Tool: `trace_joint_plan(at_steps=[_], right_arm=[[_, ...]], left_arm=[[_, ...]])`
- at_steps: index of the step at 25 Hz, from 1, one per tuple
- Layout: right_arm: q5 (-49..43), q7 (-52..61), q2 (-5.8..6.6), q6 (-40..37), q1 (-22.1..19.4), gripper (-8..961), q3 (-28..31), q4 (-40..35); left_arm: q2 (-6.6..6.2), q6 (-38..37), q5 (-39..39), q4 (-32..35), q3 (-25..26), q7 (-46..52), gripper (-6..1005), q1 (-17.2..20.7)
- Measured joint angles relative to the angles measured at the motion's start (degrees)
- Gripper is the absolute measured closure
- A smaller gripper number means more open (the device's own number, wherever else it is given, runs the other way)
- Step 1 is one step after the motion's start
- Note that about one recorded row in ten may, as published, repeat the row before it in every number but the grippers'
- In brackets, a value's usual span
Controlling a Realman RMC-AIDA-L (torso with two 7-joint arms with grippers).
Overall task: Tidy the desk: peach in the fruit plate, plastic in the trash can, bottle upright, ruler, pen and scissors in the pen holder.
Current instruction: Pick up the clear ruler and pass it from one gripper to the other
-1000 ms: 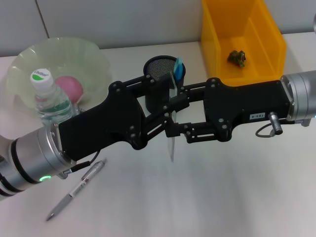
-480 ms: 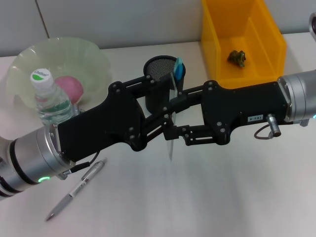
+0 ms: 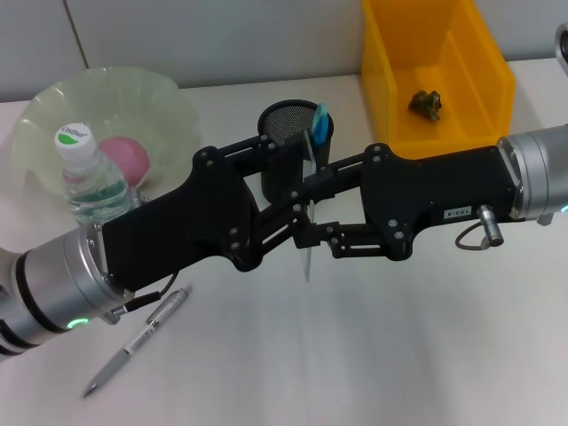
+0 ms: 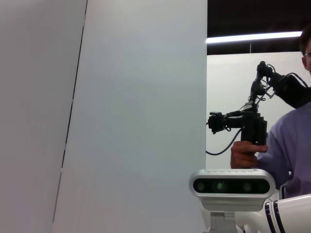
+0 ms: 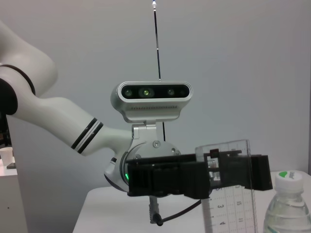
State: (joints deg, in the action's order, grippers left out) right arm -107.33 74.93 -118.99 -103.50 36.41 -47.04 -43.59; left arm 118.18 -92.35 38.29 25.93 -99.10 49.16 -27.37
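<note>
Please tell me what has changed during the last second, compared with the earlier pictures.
The right tool closed further around the clear ruler between the two tools. The left tool stays closed on the ruler. Pen, bottle, peach and pen holder did not move.

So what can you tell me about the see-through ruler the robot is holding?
The ruler is a clear plastic strip with printed marks and numbers, plain in the right wrist view. It hangs almost upright in the air above the white desk, just in front of the black mesh pen holder. The left gripper and the right gripper meet at it from opposite sides. Its lower tip pokes out below them.
</note>
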Motion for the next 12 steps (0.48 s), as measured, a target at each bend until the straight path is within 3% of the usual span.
trace_joint_plan(at_steps=[12], right_arm=[[0.11,-0.81,-0.17,0.27,-0.09,545,0.06,0.00]], left_arm=[[0.14,-0.74,-0.14,0.32,0.44,0.41,615,1.44]])
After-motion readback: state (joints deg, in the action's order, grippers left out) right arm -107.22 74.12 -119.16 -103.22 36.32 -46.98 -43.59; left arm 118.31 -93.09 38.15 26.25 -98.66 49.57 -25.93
